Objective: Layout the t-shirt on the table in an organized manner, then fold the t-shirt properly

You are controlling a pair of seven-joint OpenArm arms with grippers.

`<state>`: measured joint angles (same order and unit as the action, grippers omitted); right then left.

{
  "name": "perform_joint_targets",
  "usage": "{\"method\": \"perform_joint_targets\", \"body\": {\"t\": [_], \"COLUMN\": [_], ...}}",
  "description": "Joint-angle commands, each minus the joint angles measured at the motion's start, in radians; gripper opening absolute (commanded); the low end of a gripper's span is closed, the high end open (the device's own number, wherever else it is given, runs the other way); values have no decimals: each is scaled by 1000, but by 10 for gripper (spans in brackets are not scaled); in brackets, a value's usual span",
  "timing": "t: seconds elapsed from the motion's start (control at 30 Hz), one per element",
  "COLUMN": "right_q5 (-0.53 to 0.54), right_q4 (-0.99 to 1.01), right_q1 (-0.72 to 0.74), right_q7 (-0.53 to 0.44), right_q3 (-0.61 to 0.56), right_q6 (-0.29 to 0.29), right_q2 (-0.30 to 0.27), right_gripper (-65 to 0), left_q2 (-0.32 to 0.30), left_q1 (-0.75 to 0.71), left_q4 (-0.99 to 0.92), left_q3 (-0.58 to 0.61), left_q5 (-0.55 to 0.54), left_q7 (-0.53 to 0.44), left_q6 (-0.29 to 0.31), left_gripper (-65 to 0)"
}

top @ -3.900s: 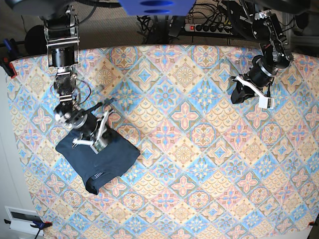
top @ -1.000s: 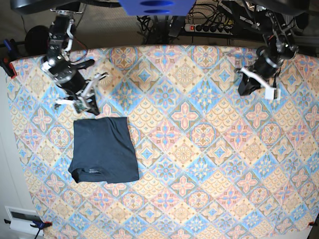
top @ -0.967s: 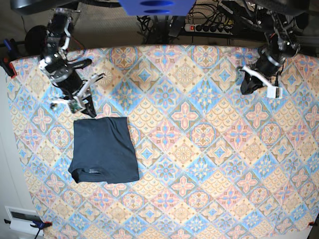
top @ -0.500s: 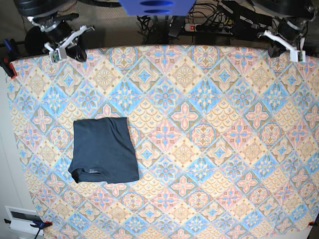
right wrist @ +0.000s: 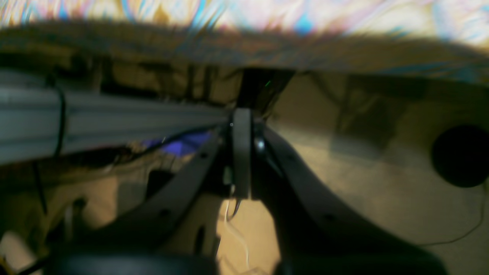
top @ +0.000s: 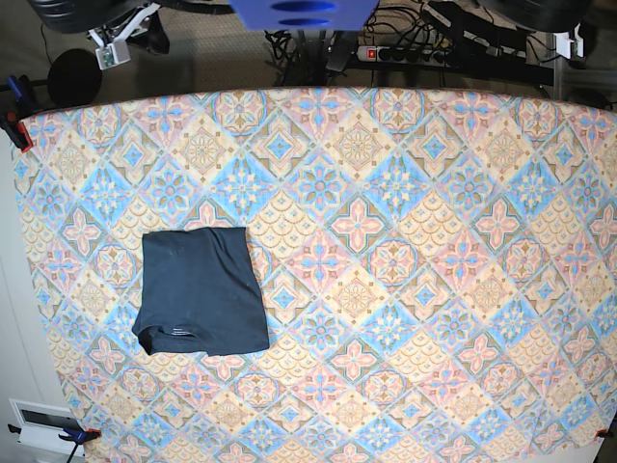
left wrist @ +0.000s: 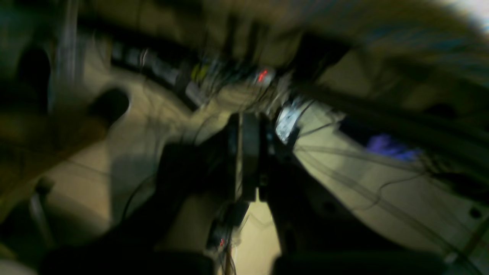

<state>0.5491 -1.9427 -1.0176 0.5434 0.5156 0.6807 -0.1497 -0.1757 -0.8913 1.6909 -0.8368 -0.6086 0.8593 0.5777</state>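
Only base cam shows folded t-shirt [top: 201,292] on table [top: 405,289]; wrist cams: left tool [left wrist: 248,156], right tool [right wrist: 241,152] closed, empty.

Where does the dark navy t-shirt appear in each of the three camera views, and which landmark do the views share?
Base view: the t-shirt lies folded on the table, toward that picture's left side.
Left wrist view: not in it; only the shut left gripper, blurred floor and cables, and the cloth's blurred edge at the top right.
Right wrist view: not in it; the shut right gripper fills the centre.
Shared landmark: the table's patterned cloth, a blurred strip along the top of the right wrist view and at the top right of the left one.
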Motion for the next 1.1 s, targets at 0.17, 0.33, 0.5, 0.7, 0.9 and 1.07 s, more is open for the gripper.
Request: {"method": "perform_joint_targets", "body": {"t": [0.17, 0.33, 0.5, 0.7, 0.9, 1.07], "right_q5": [-108, -140, -172, -372, -450, -450], "right_q4": [151, 334, 533, 877, 1170, 1350], "right_q1": [26, 110, 225, 394, 533, 604], "right_q7": [-9, -12, -12, -170, -322, -409], "right_q3": [-47, -67, -68, -67, -67, -67], "right_q6": [3, 3, 3, 3, 3, -2], "right_q2": [-8, -8, -11, -11, -11, -12], "right_gripper": [-650, -650, -650, -650, -650, -650], "left_q2": [-9, -11, -9, -6, 9, 32], "left_q1": [71, 111, 248, 392, 528, 604], "left_q4": [-186, -360, -615, -906, -1237, -1411], "left_q3": [155, 345, 475, 640, 775, 885], "left_q5": [163, 223, 289, 326, 322, 322], "left_q7": [-145, -377, -481, -690, -937, -1092], "left_q6": [9, 9, 6, 6, 6, 6], "left_gripper": [-647, -647, -647, -647, -647, -646]}}
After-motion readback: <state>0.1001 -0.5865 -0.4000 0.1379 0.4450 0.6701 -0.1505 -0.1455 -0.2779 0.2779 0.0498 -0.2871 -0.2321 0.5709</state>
